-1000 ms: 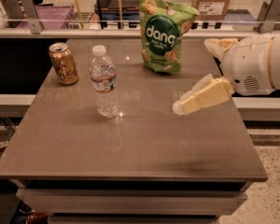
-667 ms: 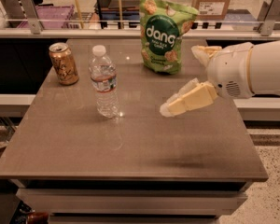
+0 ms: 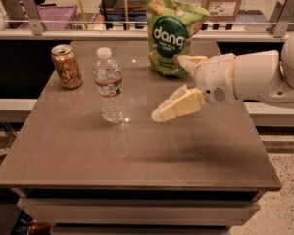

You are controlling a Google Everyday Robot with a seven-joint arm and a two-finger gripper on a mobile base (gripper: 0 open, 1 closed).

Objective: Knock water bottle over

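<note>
The water bottle (image 3: 109, 84) is clear ribbed plastic with a white cap and a narrow label band. It stands upright on the left middle of the grey-brown table (image 3: 186, 151). My gripper (image 3: 168, 87) comes in from the right on a white arm, just above the table. It is open and empty, with one cream finger (image 3: 179, 104) pointing toward the bottle and the other (image 3: 188, 60) up in front of the chip bag. The lower fingertip is a short gap to the right of the bottle, not touching it.
A gold drink can (image 3: 66, 66) stands upright at the back left, near the bottle. A green "dang" chip bag (image 3: 172, 33) stands at the back centre, just behind my gripper. Past the table's far edge are a railing and cardboard boxes (image 3: 225, 1).
My arm and gripper have moved left across the table toward the bottle. The bottle, can and bag have not moved.
</note>
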